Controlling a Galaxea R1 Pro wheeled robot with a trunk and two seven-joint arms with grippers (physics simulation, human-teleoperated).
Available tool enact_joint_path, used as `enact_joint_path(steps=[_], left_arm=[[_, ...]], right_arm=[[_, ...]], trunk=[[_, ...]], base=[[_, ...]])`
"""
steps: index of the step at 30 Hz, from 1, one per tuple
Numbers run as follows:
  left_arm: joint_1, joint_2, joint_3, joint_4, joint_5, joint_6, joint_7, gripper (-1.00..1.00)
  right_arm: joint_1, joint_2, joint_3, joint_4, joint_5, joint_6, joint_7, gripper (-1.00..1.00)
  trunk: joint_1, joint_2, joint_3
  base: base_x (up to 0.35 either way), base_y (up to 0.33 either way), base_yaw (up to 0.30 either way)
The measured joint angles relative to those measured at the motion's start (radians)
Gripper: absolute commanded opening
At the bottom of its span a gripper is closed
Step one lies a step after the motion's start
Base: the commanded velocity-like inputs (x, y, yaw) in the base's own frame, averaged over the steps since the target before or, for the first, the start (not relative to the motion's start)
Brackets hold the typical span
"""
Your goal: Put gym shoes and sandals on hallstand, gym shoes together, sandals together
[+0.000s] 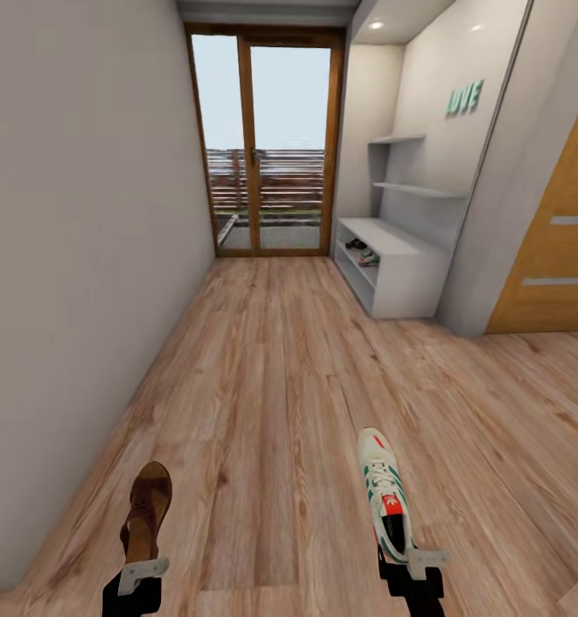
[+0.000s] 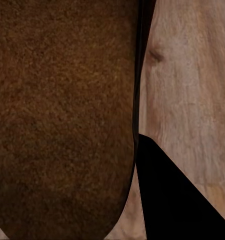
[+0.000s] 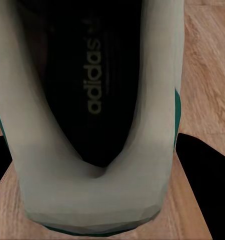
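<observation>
My left gripper (image 1: pixel 143 572) at the lower left of the head view is shut on the heel of a brown sandal (image 1: pixel 147 507), which points forward above the corridor floor (image 1: pixel 271 368). The sandal's brown surface (image 2: pixel 62 115) lies against one dark finger (image 2: pixel 172 200) in the left wrist view. My right gripper (image 1: pixel 414 561) is shut on the heel of a white gym shoe (image 1: pixel 383 488) with green stripes. Its heel and dark insole (image 3: pixel 92 190) sit between the black fingers (image 3: pixel 205 165). The pale-grey hallstand (image 1: pixel 408 287) stands far ahead on the right, with another sandal (image 1: pixel 355 244) and gym shoe (image 1: pixel 369 256) on its lower shelf.
A glass door with a wooden frame (image 1: pixel 267 146) closes the corridor's far end. A plain wall (image 1: pixel 74 257) runs along the left. An orange wooden door (image 1: pixel 558 248) is at the right, past the hallstand. Floating shelves (image 1: pixel 417 188) and teal letters (image 1: pixel 464 98) hang above the hallstand.
</observation>
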Motion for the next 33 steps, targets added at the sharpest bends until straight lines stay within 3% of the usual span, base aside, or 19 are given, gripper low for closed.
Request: enact_joint_path(steps=[33], left_arm=[[0.0,0.001,0.002,0.0,-0.001,0.0,0.0,-1.0]], right_arm=[[0.0,0.001,0.001,0.001,0.003,0.0,0.002,-1.0]], trunk=[[0.0,0.0,0.0]], base=[[0.339,0.0,0.0]])
